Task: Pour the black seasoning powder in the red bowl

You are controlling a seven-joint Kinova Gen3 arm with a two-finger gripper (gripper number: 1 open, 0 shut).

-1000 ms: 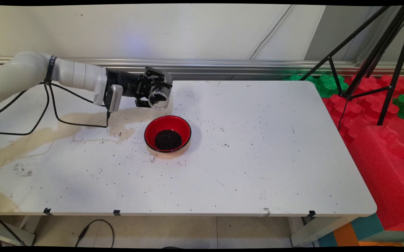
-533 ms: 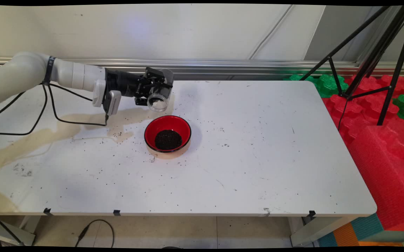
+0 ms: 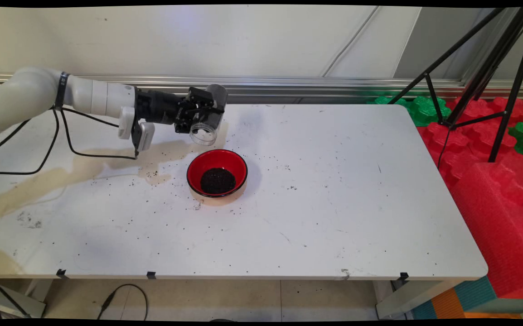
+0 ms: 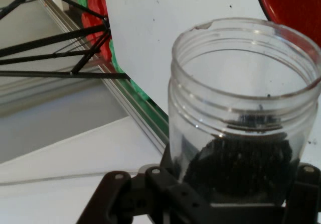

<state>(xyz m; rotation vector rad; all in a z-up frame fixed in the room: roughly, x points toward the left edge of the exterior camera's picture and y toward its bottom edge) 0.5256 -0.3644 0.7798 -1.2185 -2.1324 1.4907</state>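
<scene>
I see the gripper (image 3: 203, 118) clenched on a clear jar (image 3: 205, 127), held in the air over the middle-left part of the table (image 3: 334, 203). The jar is tilted, its open mouth turned down and toward the camera's side, just behind a red bowl (image 3: 217, 173) and not touching it. In the hand view the jar (image 4: 243, 118) fills the right half, wedged between the gripper's (image 4: 220, 199) black fingers, with threaded rim upward in the picture; a large heap of dark grains lies inside near its bottom.

The bowl stands on the table in front of the jar, with a heap of dark grains (image 3: 217, 180) in its middle. A red edge of the bowl (image 4: 293, 5) shows at the hand view's upper right. Loose grains are scattered over the table, thickest to the bowl's left, beside a tan stain (image 3: 62, 174). Black cables (image 3: 62, 145) hang from the arm.
</scene>
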